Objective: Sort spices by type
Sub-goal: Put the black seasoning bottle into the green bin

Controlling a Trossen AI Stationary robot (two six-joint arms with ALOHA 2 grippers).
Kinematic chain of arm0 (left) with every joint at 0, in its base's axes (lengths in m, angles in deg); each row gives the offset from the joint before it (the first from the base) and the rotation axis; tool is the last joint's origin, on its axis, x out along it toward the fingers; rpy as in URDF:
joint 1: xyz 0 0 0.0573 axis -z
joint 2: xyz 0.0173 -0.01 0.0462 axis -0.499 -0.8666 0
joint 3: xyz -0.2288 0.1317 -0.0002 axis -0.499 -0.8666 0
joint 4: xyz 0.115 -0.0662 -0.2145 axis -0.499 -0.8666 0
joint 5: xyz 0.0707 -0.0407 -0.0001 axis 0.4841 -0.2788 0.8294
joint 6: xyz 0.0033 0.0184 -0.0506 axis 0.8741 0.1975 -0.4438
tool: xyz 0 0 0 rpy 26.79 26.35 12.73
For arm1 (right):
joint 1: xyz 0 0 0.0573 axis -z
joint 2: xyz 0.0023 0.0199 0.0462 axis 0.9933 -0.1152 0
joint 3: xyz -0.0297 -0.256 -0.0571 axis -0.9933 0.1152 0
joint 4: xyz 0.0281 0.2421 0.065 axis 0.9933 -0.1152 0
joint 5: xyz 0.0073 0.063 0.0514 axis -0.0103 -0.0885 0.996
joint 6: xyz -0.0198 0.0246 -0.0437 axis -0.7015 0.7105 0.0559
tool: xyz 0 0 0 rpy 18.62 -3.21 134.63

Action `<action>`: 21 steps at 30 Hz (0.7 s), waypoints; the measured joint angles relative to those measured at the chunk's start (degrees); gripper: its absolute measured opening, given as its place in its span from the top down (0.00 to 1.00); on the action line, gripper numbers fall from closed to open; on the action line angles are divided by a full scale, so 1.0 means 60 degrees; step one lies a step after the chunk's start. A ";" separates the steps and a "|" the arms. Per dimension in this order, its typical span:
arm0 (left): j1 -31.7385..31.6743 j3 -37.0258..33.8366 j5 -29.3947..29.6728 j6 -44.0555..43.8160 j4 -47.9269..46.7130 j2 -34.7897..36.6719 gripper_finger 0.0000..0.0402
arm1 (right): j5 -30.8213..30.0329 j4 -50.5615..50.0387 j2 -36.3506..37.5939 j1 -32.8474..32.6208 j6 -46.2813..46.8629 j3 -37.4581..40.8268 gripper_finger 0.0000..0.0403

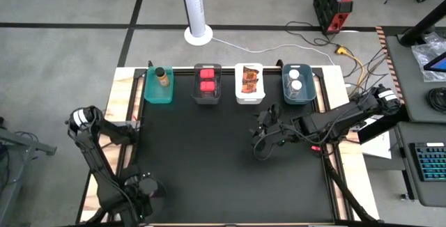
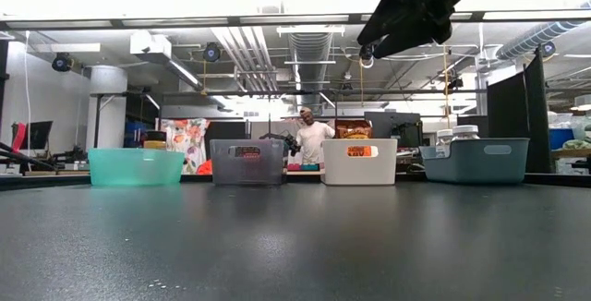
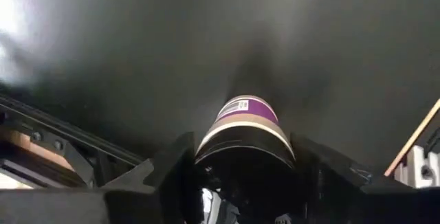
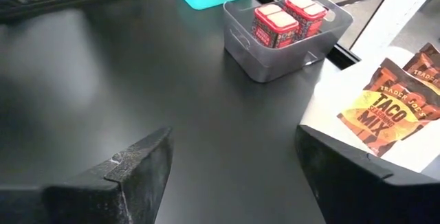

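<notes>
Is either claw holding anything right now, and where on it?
The left claw has a purple-labelled bottle between its fingers at the dark cap end, though a firm grip cannot be confirmed. The right claw is open over bare mat, holding nothing.

**Four bins in a row along the far edge**

We note four bins side by side at the table's (image 1: 209,164) far edge. Leftmost bin (image 1: 159,88): one bottle (image 1: 163,76). Next bin (image 1: 207,85): two tubs (image 1: 208,81), one behind the other. Third bin (image 1: 250,84): the packets (image 1: 250,81). Rightmost bin (image 1: 297,85): two jars (image 1: 295,80). A second bottle (image 3: 242,117) sits between the left gripper's (image 3: 240,176) fingers at the near-left corner. The right gripper (image 1: 259,142) hangs in front of the third bin.
</notes>
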 joint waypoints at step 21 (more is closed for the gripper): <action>-0.5108 0.3135 0.4325 0.4304 -0.3333 0.0993 0.52 | 0.0597 -0.1635 0.0038 -0.0004 0.0188 0.0000 0.41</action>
